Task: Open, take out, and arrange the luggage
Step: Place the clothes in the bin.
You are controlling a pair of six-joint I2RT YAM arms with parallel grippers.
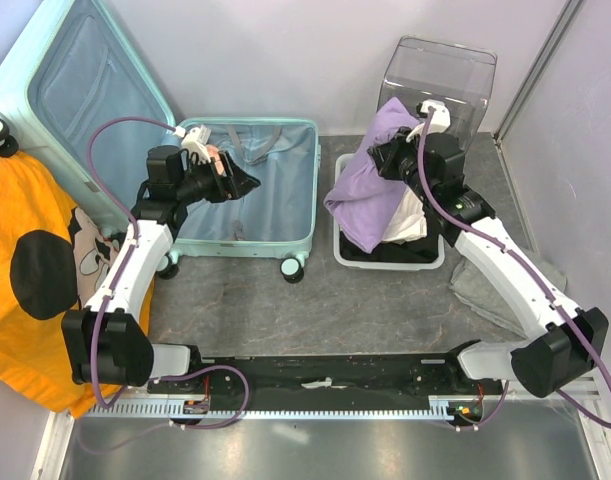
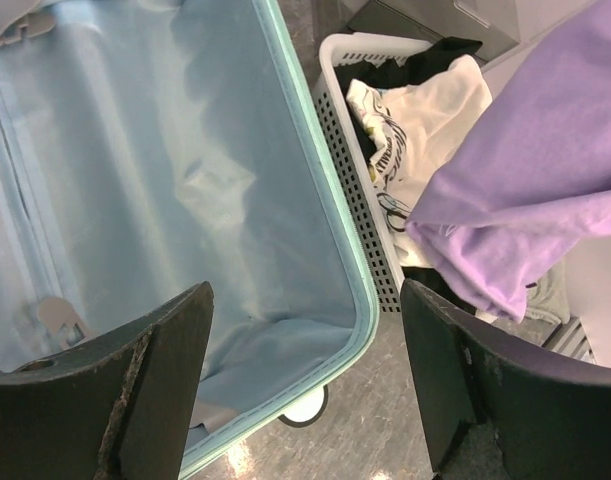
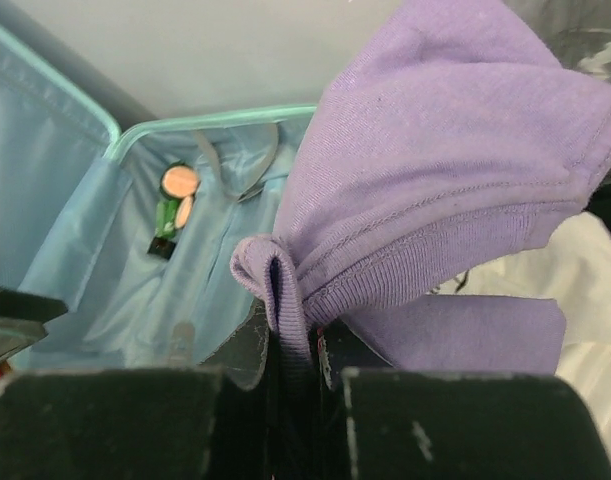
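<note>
The mint luggage [image 1: 280,200] lies open on the floor, its lid [image 1: 80,85] leaning up at the back left. The pale blue lining [image 2: 165,180] of its base has a small orange, green and black item on it. My left gripper [image 1: 245,183] hovers over the base's left part, open, with nothing between its black fingers [image 2: 160,385]. My right gripper [image 1: 385,158] is shut on a folded edge of a purple garment [image 3: 435,190], which hangs above the white mesh basket [image 1: 385,262]. The pinched fold [image 3: 285,290] stands up between the jaws.
An orange cartoon-print garment [image 1: 30,240] lies spread at the far left. A clear plastic box [image 1: 440,75] stands behind the basket. White and black clothes [image 2: 425,110] fill the basket [image 2: 360,200]. A grey cloth [image 1: 495,290] lies at the right.
</note>
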